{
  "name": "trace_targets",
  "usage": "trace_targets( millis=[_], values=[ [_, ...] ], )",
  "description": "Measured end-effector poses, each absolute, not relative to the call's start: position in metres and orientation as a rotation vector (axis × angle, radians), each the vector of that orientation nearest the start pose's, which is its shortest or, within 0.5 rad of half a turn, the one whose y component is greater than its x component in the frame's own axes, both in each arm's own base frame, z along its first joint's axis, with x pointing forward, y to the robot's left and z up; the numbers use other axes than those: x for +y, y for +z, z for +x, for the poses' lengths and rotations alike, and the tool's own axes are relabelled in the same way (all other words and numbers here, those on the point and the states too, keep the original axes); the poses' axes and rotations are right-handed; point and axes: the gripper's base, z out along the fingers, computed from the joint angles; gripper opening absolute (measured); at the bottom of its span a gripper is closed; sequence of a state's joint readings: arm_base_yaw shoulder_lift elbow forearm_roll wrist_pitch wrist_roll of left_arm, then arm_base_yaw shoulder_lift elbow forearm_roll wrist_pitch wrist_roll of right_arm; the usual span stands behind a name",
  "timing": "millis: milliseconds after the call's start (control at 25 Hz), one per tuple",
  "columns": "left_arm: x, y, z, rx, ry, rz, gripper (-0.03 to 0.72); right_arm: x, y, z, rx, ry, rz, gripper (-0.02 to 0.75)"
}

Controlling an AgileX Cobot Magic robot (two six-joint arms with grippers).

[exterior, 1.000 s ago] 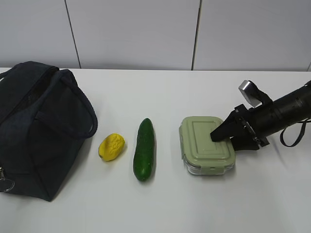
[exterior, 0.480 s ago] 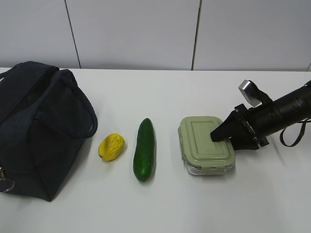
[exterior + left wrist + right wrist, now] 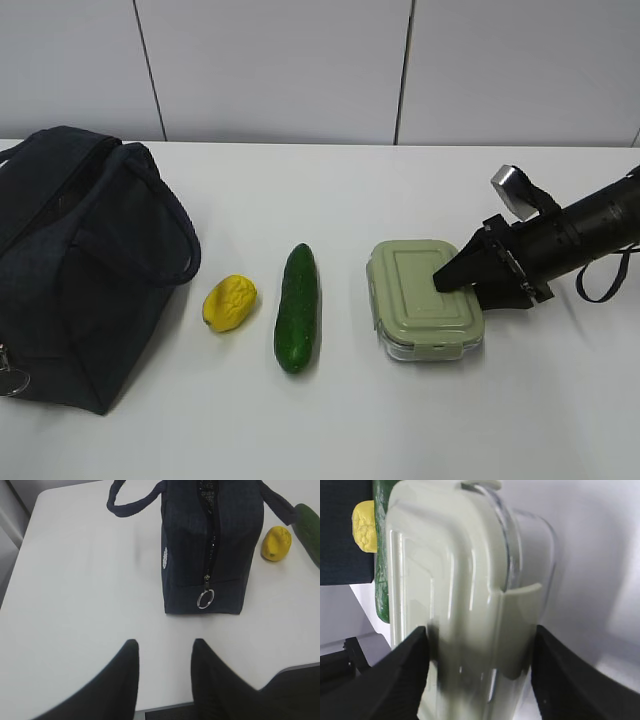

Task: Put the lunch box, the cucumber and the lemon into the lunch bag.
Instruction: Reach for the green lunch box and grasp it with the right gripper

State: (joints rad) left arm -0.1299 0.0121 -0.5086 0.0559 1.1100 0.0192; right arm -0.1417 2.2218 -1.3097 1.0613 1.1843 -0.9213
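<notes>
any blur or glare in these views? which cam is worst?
Right wrist view is worst: the sage-green-lidded clear lunch box fills the frame, soft, with glare streaks, between blurred dark jaws. Left wrist view: jaws defocused, navy fabric lunch bag sharp. Exterior view: even light, soft shadows, crisp glossy dark green cucumber.

Exterior view, left to right across the white table point(image 3: 330, 430): dark navy fabric lunch bag point(image 3: 75, 270) at the left edge; small yellow lumpy lemon point(image 3: 229, 303) just beside it; dark green elongated cucumber point(image 3: 297, 307) right of the lemon, apart from it; clear rectangular lunch box with sage-green lid point(image 3: 423, 298) further right. The black right gripper point(image 3: 470, 280) sits at the box's right end, fingers either side of it.
</notes>
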Motion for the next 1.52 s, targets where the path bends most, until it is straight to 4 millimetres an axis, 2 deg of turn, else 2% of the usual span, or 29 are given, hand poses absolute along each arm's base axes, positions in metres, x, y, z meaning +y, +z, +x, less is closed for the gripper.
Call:
trace_targets(
  millis=[1000,1200,1520],
  values=[
    [0.0053,0.2759,-0.0056,2.090,0.001,0.152,0.238,0.0189,0.1018,0.3875,2.709,1.380,-0.166,0.463],
    [0.0053,0.2759,-0.0056,2.090,0.001,0.152,0.238,0.0191,0.1021,0.3871,2.709,1.388,-0.170,0.412],
    [0.0053,0.2759,-0.0056,2.090,0.001,0.152,0.238,0.0192,0.1021,0.3870,2.710,1.390,-0.168,0.407]
  ],
)
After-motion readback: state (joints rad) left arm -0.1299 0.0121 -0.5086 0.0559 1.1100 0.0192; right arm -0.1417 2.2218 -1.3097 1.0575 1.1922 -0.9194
